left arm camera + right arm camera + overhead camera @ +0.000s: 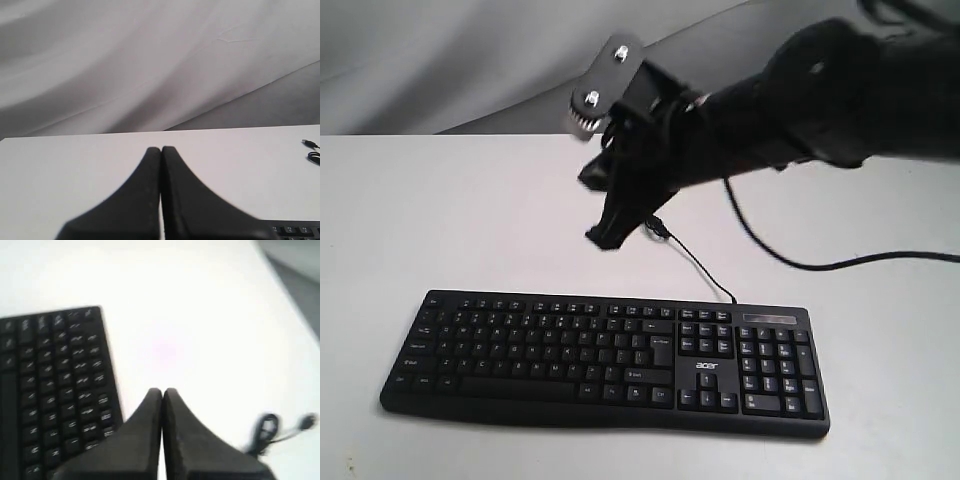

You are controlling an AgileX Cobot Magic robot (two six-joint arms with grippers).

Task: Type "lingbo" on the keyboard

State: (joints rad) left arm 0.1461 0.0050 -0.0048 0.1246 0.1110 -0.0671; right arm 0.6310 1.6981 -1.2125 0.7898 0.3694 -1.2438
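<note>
The keyboard [600,360] lies flat on the white worktop [440,220], along the near edge in the exterior view, with its number pad and logo toward the right. Its thin cable [700,265] leaves the back edge and runs away across the worktop to a loose end.

The right arm [800,100] reaches in from the upper right. The right claw [605,238] points slantwise down to the left and hangs behind the keyboard, clear of the keys, its tip close to the cable's end. Its wrist view is blurred but shows the two fingers pressed together with nothing between them, and the keyboard off to one side.

The left claw [161,149] is also closed flat and empty, over bare worktop. One corner of the keyboard shows at the edge of that view, with grey cloth [150,60] behind the worktop. The exterior view does not show this claw.
</note>
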